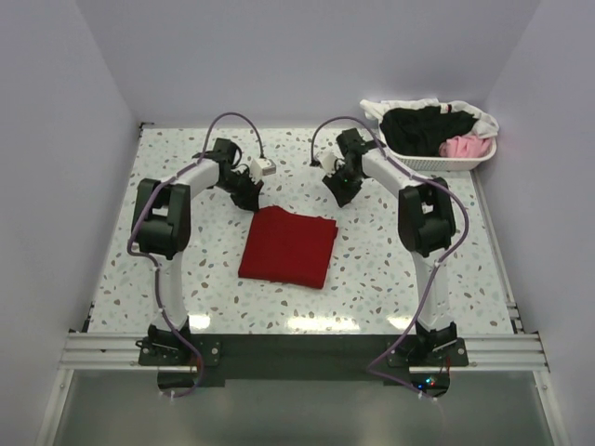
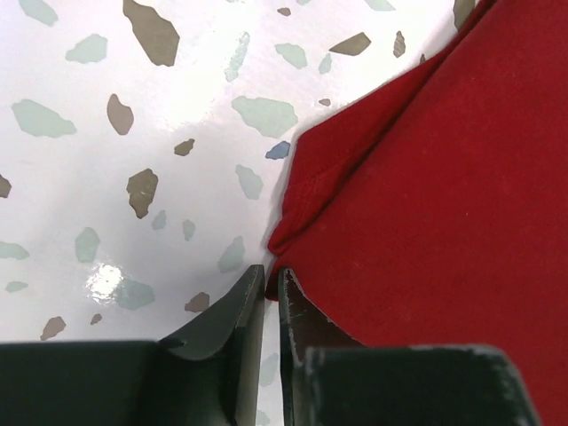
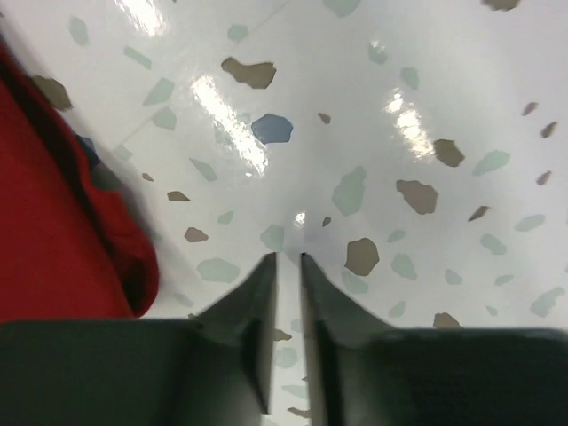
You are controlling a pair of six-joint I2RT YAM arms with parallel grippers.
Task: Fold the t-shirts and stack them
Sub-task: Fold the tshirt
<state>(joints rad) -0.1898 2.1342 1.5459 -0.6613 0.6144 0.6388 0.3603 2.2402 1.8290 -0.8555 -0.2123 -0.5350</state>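
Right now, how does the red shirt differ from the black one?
The red shirt lies folded flat on the table; the black shirt sits crumpled in the basket. The red shirt lies alone; the black shirt has a pink one beside it. Neither is held.

White glossy surface [image 1: 372, 269], speckled with grey, green and brown flecks. White slotted plastic basket [image 1: 437, 163] standing at far right corner of surface. Plain white walls [image 1: 279, 56] on three sides. Aluminium rail [image 1: 102, 351] along near edge.
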